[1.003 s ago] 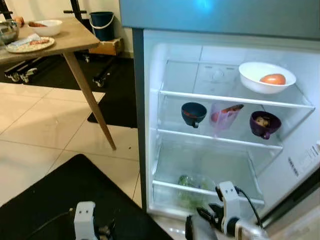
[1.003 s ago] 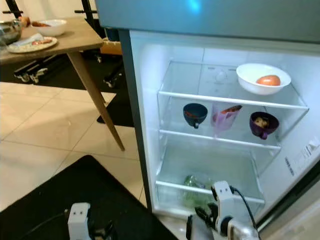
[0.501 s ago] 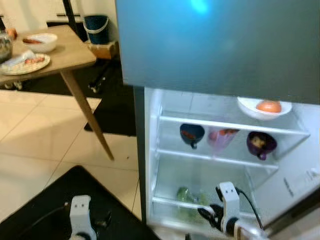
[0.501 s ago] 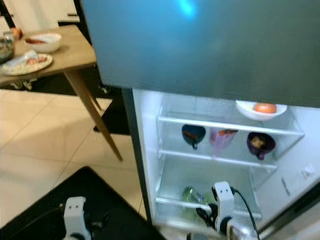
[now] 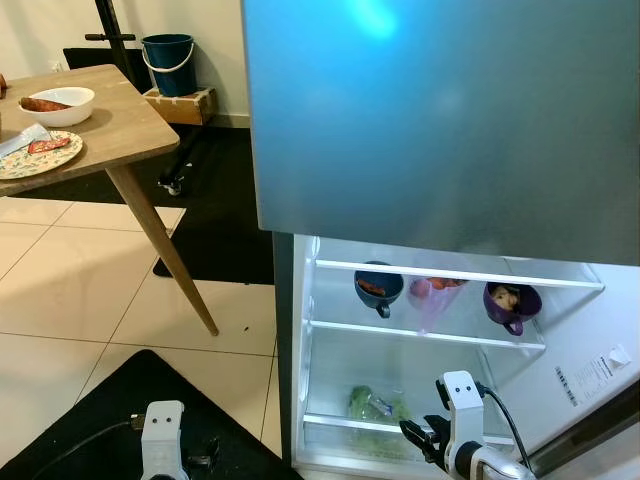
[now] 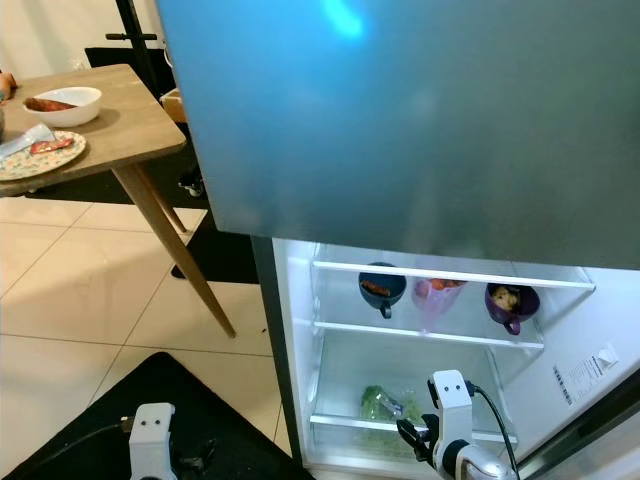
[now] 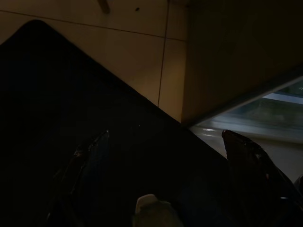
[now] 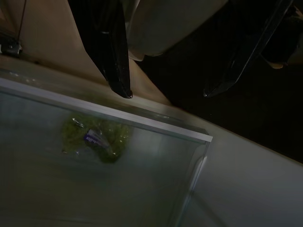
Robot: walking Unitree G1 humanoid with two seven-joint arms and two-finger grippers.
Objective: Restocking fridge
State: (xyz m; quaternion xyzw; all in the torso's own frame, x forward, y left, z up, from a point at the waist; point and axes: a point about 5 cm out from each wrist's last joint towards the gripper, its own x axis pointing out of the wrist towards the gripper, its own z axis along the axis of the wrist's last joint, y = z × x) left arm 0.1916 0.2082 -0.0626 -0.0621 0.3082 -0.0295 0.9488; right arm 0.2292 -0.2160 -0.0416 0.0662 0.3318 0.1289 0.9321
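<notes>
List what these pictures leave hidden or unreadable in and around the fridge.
- Top shelf: in both eye views the closed upper door covers everything above the shelf edge.
- Purple cup: contents too small to name.
- Bagged greens: label unreadable, blurred behind the drawer front in the right wrist view.
- Sticker on the fridge's inner right wall: print too small.
- Left gripper: view very dark; fingers spread over a black mat.
- Right gripper: open, empty.

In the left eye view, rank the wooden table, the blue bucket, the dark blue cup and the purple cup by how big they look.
1. wooden table, largest though cut by the frame.
2. blue bucket.
3. dark blue cup and purple cup: they look alike in size, both partly hidden by the shelf edge, so no ranking.
</notes>
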